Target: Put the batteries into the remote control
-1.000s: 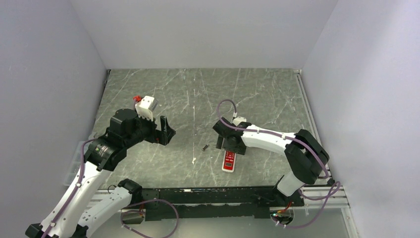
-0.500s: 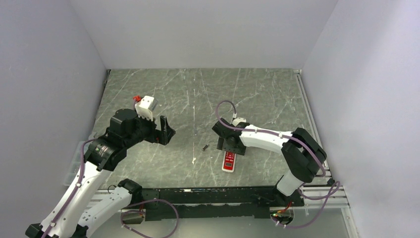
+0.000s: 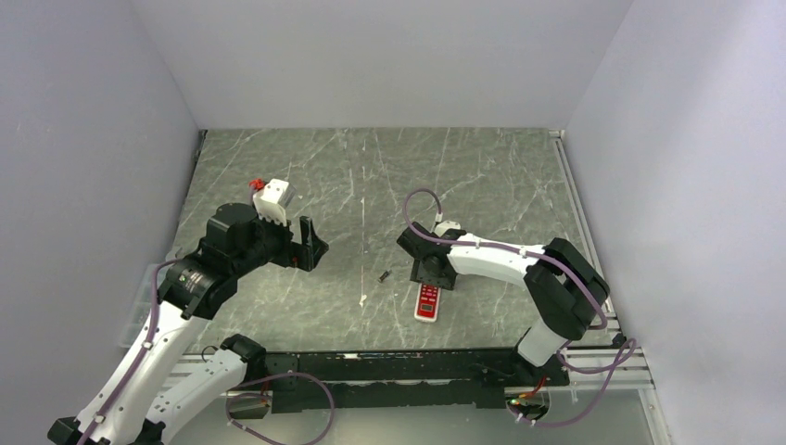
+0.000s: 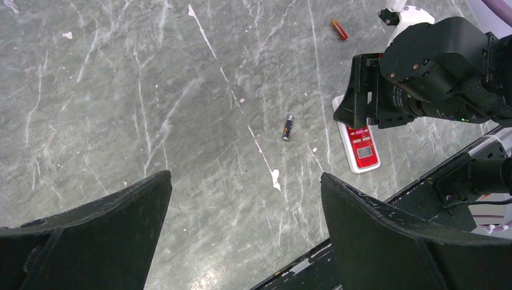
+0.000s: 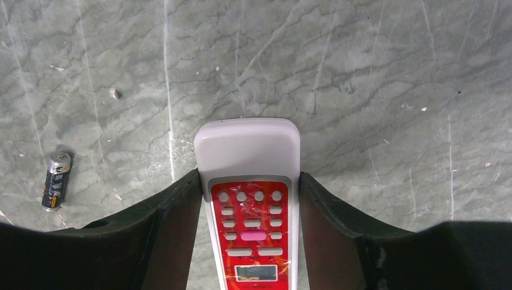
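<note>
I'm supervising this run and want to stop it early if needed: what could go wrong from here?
The right tool grips the white remote control with red button face by its slim edges, face up; turning it over for loading could let it slip. The small dark cylindrical battery lies loose beside that tool; a sweep could roll it away.

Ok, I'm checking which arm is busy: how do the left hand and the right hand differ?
The left hand stands wide open with nothing between its fingers; the right hand is closed on the long sides of the remote control. The left hand hovers high above the table; the right hand sits low, near its surface. Both face the table.
</note>
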Controlling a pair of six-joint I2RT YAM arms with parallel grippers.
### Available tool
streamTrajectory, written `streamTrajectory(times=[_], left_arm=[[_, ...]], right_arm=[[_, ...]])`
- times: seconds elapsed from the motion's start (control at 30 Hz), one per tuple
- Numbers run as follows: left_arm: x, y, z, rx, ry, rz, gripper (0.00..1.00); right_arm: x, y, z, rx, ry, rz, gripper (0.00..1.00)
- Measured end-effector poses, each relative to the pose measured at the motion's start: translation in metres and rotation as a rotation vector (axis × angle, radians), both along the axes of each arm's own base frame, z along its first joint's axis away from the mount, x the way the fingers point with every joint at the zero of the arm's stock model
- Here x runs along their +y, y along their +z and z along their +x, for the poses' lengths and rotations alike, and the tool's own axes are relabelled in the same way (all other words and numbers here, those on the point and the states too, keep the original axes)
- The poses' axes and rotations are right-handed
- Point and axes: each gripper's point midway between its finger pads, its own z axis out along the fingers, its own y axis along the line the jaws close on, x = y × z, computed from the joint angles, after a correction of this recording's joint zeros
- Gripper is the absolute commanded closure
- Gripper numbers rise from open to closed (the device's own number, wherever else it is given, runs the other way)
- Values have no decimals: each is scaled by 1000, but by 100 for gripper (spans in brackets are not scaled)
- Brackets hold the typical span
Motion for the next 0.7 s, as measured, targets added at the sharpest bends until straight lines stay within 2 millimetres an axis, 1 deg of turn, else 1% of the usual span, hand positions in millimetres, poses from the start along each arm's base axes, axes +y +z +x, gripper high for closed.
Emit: streamTrajectory(times=[0.17, 0.2, 0.27, 0.33, 0.4, 0.47, 0.53, 0.6, 0.7], left_arm=[[0, -1, 0, 2, 0, 1, 1], [0, -1, 0, 3, 0, 2, 1], [0, -1, 0, 3, 0, 2, 1], [0, -1, 0, 5, -2, 1, 1], [-2, -2, -1, 11, -10, -1, 1], [-5, -3, -2, 23, -25, -7, 1], [-10, -5, -3, 39, -47, -17, 1], [-15, -5, -7, 57, -74, -35, 1], [-22, -4, -13, 81, -102, -73, 1]], right_arm=[[0, 0, 0, 1, 4, -1, 83], [0, 0, 0, 0, 7, 0, 87], [1, 0, 0, 2, 12, 2, 90], [3, 2, -1, 1, 20, 17, 91], [4, 8, -1, -12, 30, 37, 93], [5, 20, -2, -41, 41, 70, 95], [6, 35, -1, -83, 49, 118, 100], [8, 52, -1, -129, 56, 170, 100], [8, 69, -3, -179, 69, 227, 100]])
